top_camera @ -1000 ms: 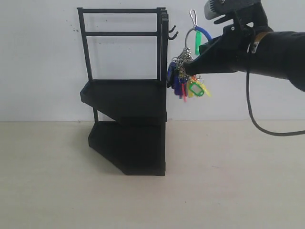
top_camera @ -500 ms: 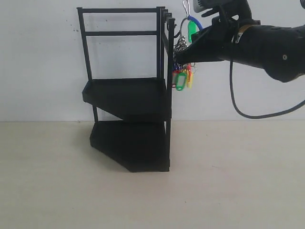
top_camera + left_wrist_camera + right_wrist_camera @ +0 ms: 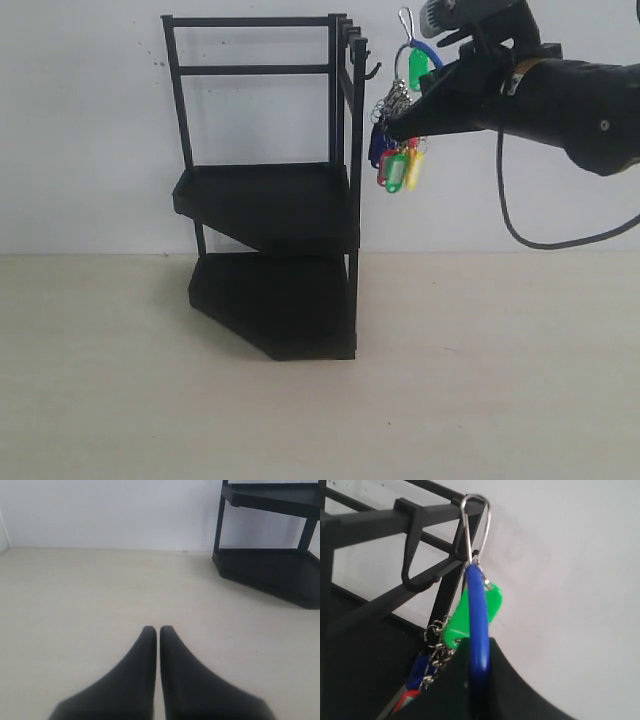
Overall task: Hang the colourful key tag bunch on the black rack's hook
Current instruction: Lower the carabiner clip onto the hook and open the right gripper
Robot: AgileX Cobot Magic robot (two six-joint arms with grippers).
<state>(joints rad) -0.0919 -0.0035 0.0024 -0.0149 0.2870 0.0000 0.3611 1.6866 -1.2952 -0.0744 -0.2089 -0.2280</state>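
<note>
- The tabletop (image 3: 500,380) fills the lower half of the exterior view
- The black rack (image 3: 270,200) stands on it, left of centre
- The right claw (image 3: 393,130), upper right, pinches the colourful key tag bunch (image 3: 398,165)
- The left claw (image 3: 158,630) is pressed together
- The bunch hangs just right of the rack's post, apart from the hook (image 3: 371,70)

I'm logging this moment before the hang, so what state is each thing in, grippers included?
Rack: upright, nothing visible on its shelves.
Hook: nothing on it.
Right gripper: shut on the blue loop.
Key tag bunch: held up, dangling beside the hook, not hung.
Left gripper: shut, empty.
</note>
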